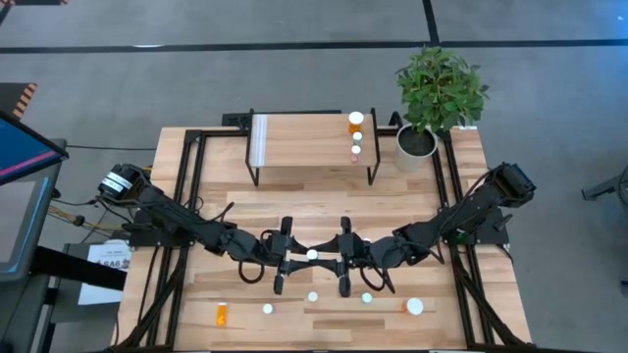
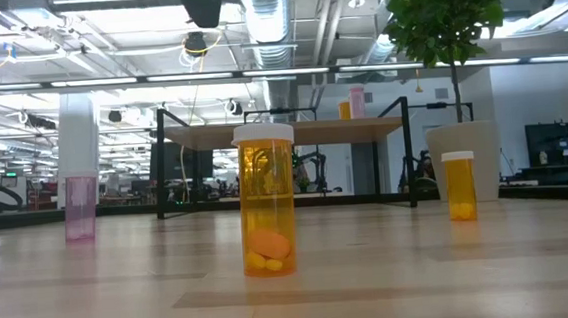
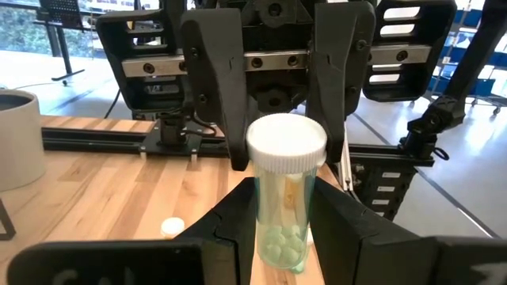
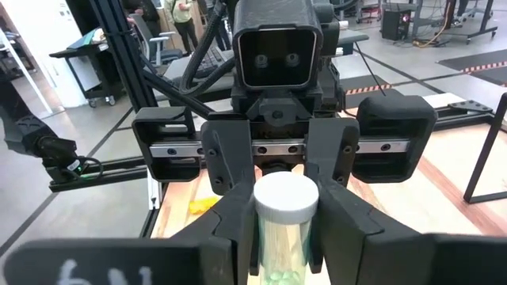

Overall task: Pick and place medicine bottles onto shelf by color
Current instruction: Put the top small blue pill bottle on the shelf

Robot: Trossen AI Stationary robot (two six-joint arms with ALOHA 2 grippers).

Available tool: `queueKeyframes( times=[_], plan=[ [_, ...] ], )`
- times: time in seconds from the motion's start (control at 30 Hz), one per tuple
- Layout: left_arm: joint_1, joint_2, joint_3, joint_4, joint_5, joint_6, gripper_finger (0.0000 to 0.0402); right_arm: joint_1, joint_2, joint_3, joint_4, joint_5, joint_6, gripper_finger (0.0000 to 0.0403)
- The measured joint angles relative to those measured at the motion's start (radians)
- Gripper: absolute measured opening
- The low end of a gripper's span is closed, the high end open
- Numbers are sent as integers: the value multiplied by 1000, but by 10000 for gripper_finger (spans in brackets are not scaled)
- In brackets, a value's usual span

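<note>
— Two tools on one bottle? Left tool (image 1: 294, 257) and right tool (image 1: 334, 257) meeting mid-bench?

— Yes — both pinching the same white-capped green bottle (image 3: 287, 198), held upright off the bench (image 1: 294, 186) between the facing fingers.

— And the shelf (image 1: 304, 139)?

— Standing at the bench's far side beside the plant pot (image 1: 416, 143), carrying a short row of bottles (image 1: 356, 135) at its right end — an orange one, then smaller ones.

— Others loose?

— Several along the near edge: an orange bottle (image 1: 222, 314) lying down at left, small white caps (image 1: 267, 309) across the middle, a larger one (image 1: 414, 306) at right.
</note>
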Motion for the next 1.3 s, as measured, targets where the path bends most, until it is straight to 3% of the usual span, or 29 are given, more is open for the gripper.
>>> queueKeyframes(
  times=[0.37, 0.73, 0.97, 1.3],
  plan=[
    [0, 0, 0, -4, 0, -6, 92, 0, 0, 0, -1, 0, -1, 129],
    [0, -12, 0, -42, -37, -29, 191, -3, 0, 0, 2, 1, -5, 131],
    [-12, -102, -1, -189, -93, -18, 228, -36, -8, 0, 0, 5, -11, 133],
    [-111, -298, -113, -264, -346, 18, 231, -124, -72, 0, -2, 8, -92, 134]
  ],
)
